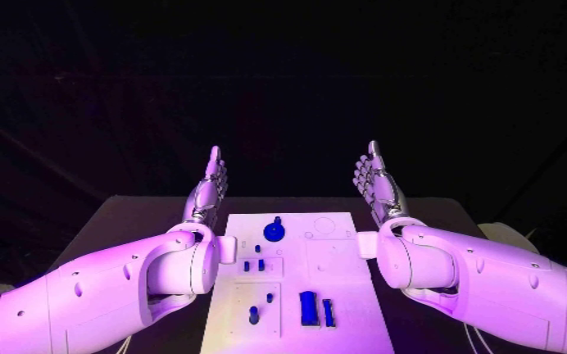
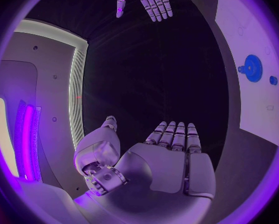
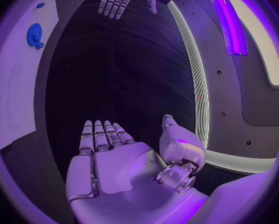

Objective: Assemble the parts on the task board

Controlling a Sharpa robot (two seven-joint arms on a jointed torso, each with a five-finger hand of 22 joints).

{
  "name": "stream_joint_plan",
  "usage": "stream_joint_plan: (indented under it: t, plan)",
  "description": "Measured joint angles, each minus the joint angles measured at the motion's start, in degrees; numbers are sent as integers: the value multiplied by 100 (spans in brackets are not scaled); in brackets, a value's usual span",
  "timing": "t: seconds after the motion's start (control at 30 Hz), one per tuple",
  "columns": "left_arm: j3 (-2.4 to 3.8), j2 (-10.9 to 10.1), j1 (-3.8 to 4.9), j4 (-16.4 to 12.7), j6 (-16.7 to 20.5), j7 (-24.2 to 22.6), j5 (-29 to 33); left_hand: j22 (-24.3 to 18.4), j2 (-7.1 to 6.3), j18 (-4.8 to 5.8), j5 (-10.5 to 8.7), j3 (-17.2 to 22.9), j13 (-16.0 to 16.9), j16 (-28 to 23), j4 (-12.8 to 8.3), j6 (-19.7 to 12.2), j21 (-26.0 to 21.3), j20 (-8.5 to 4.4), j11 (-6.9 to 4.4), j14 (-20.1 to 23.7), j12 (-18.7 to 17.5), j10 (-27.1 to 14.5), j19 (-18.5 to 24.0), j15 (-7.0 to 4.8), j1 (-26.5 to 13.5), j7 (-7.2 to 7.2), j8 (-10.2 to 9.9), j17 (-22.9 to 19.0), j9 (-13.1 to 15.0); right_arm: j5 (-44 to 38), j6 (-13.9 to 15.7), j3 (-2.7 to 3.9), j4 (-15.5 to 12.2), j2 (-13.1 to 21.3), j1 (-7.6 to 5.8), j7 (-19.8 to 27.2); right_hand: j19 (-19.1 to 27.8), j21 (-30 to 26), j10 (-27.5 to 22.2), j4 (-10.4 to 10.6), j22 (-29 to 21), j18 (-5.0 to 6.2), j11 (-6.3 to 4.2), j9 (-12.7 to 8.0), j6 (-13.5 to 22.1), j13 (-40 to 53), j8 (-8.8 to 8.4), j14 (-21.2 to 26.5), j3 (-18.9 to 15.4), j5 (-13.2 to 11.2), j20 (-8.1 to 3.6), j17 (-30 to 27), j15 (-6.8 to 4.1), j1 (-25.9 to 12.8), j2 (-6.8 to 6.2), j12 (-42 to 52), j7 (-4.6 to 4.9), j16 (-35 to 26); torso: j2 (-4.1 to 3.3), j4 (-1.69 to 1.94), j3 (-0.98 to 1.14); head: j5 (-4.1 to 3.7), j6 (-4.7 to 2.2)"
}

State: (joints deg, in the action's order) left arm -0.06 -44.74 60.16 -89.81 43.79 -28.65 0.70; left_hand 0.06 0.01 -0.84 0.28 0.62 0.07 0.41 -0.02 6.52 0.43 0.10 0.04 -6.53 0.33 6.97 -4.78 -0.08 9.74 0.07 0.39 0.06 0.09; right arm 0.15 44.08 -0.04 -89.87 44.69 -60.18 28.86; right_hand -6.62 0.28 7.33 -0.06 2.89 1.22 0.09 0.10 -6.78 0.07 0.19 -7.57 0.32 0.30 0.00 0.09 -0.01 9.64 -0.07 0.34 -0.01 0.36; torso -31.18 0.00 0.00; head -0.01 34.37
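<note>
Nearest end of the task board (image 1: 345, 305) gets cut off by the bottom of the head view, and the small blue parts (image 1: 310, 309) there are too tiny to identify; further up sits a blue gear (image 1: 274, 229). Left hand (image 1: 206, 192) and right hand (image 1: 380, 183) flank the board's far end, fingers (image 2: 175, 135) straight, slightly apart, holding nothing, touching nothing. Bare bench (image 1: 142, 215) runs along both sides of the board.
</note>
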Motion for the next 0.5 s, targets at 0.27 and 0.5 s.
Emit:
stream_joint_plan:
  t: [0.27, 0.5]
  plan:
    - [0, 0, 0, -1, 12, -10, -3, 1, -9, 0, 0, -22, 1, -20, 9, -372, -23, -7, -5, 409, 0, -348, 371, 7, -279, -4, 0, 1, 1, 9, 10, 0, -1, 0, 0, 8, 634, 0, -706, 0, -278, -89, -13, -5, 657, 1, 0, 728, 0, 0, -1, -4, 0, -925, 12, 0, -1, 0, 0, 0, 0, 0, 0]
    - [0, 0, -1, -2, 19, -13, -4, 1, -1, 0, 0, -21, 1, -20, 9, -623, -23, -10, -3, 622, 0, -669, 456, 8, -931, -10, 0, 1, -3, 13, 12, 0, -1, 0, 0, 12, 634, 0, -706, 0, -284, -89, -13, -5, 657, 1, 0, 728, 0, 0, -1, -3, 0, -932, 5, 0, -1, 0, 0, 0, 0, 0, 0]
